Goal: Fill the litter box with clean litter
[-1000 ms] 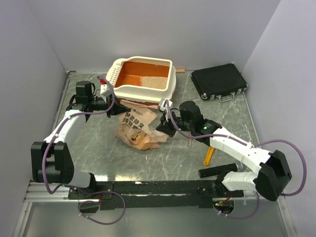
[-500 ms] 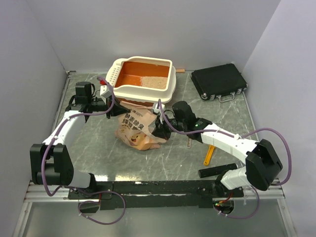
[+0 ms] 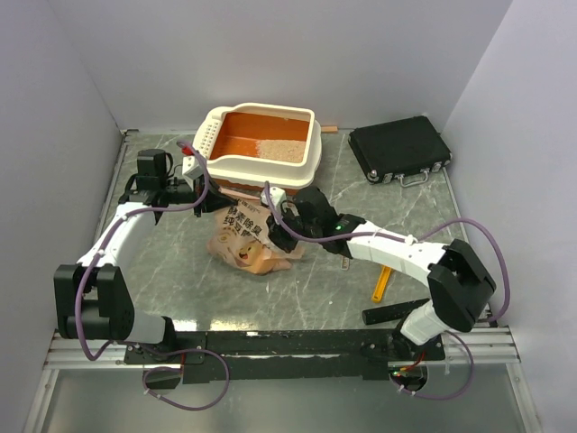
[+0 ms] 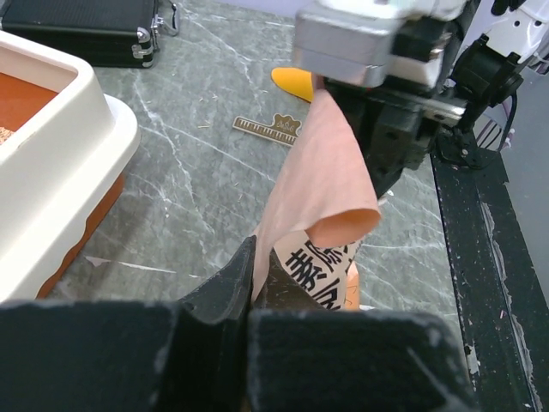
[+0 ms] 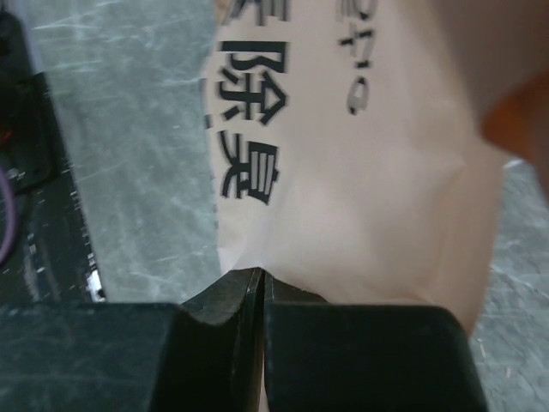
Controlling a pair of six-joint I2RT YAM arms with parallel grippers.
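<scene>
Pinching the bag [image 3: 248,236] with my left gripper [image 4: 255,257] and right gripper [image 5: 260,279], both clamped on paper; tear the top open with the right.

Left pincer [image 4: 257,276] pinches the crumpled tan printed paper bag [image 4: 322,184] beside the cream-rimmed orange plastic litter box [image 4: 64,129], over the grey-green marbled counter [image 4: 197,172].
</scene>
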